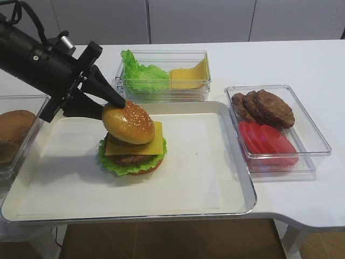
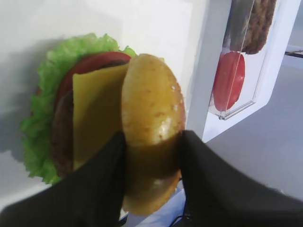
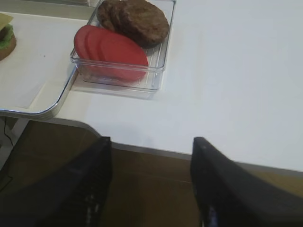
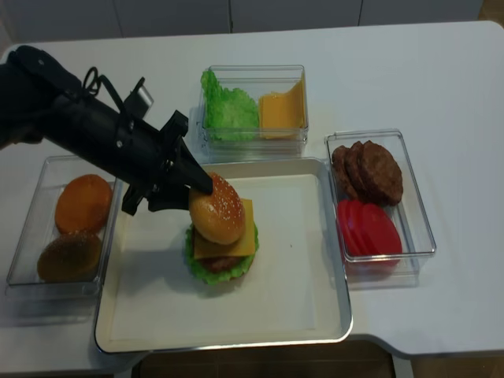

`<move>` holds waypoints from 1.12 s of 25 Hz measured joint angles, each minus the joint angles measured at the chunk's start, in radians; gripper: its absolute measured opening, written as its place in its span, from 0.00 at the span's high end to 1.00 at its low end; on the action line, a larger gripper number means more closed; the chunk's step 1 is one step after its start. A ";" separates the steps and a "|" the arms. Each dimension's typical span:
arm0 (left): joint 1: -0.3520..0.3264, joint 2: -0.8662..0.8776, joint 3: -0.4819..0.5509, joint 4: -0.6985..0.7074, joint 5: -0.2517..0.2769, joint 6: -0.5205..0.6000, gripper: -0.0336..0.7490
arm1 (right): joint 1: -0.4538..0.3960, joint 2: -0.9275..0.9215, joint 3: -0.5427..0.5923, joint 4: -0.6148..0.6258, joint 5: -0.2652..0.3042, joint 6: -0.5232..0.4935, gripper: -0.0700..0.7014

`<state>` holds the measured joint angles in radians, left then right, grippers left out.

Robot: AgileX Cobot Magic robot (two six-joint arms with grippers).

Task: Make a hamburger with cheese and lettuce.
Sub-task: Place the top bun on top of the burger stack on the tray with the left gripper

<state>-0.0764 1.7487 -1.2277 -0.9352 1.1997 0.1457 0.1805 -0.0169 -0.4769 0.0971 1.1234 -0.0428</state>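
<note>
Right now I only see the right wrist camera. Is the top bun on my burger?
Observer: Nearly. The left gripper has its jaws shut on the top bun, holding it tilted over the cheese.
Operator: Is there lettuce too?
Observer: Yes, the lettuce frills out below the patty.
Operator: Where are more buns?
Observer: Two spare buns sit in a clear box left of the tray.
</note>
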 joint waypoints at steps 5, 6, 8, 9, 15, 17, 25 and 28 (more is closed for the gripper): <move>-0.008 0.000 0.000 0.002 0.000 -0.011 0.63 | 0.000 0.000 0.000 0.000 0.000 0.000 0.36; -0.008 0.000 0.000 0.002 0.000 -0.018 0.63 | 0.000 0.000 0.000 0.000 0.000 0.000 0.36; -0.010 0.000 0.000 0.004 0.000 -0.025 0.63 | 0.000 0.000 0.000 0.000 0.000 0.000 0.36; -0.010 0.000 0.000 0.005 0.000 -0.033 0.63 | 0.000 0.000 0.000 0.000 0.000 0.000 0.36; -0.010 0.000 0.000 0.010 0.000 -0.067 0.63 | 0.000 0.000 0.000 0.000 0.000 0.000 0.36; -0.010 0.000 0.000 0.010 0.000 -0.071 0.63 | 0.000 0.000 0.000 0.000 0.000 0.000 0.36; -0.010 0.000 0.000 0.010 0.000 -0.073 0.63 | 0.000 0.000 0.000 0.000 0.000 0.000 0.36; -0.010 0.000 0.000 0.012 0.000 -0.073 0.63 | 0.000 0.000 0.000 0.000 0.000 0.002 0.36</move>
<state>-0.0861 1.7487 -1.2277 -0.9230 1.1997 0.0723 0.1805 -0.0169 -0.4769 0.0971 1.1234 -0.0409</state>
